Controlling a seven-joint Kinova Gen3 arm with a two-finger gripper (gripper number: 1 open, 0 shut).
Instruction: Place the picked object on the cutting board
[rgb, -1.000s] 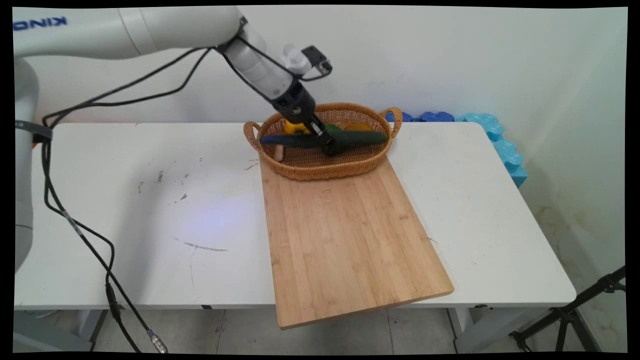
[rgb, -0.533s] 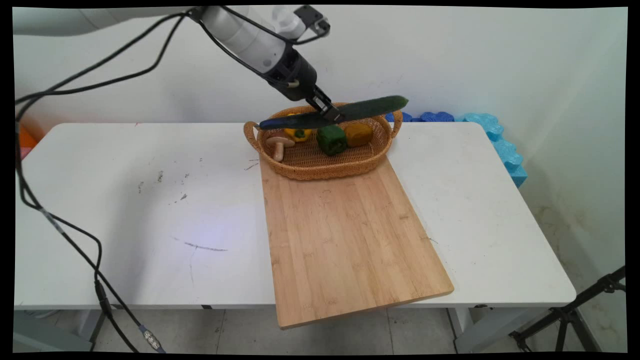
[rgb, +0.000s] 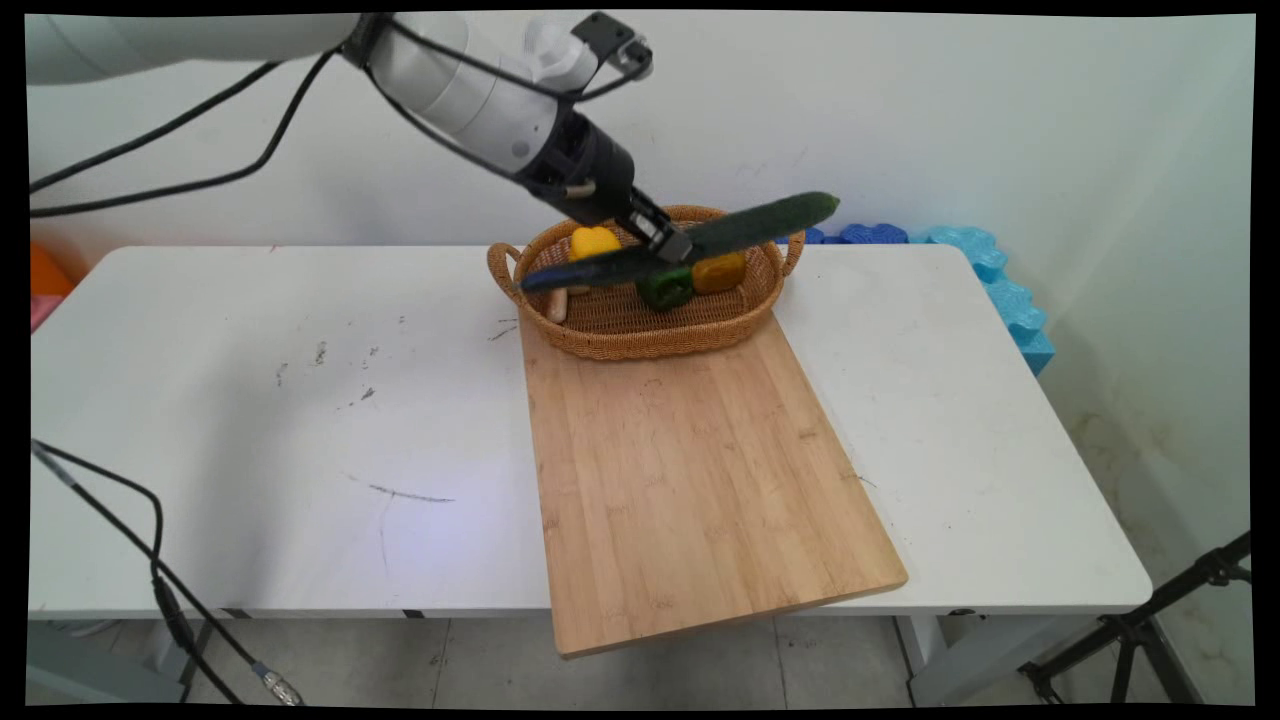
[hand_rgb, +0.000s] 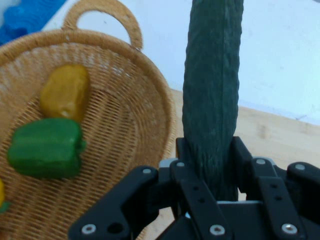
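While angled downward, the claw (rgb: 676, 245) grips a cucumber (rgb: 760, 220) above the basket (rgb: 640, 335).

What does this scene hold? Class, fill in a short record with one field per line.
pincer: shut on the cucumber, held above the basket
basket contents: yellow pepper, green pepper, orange-yellow pepper, mushroom
basket position: on the far end of the wooden board
board: on the white table
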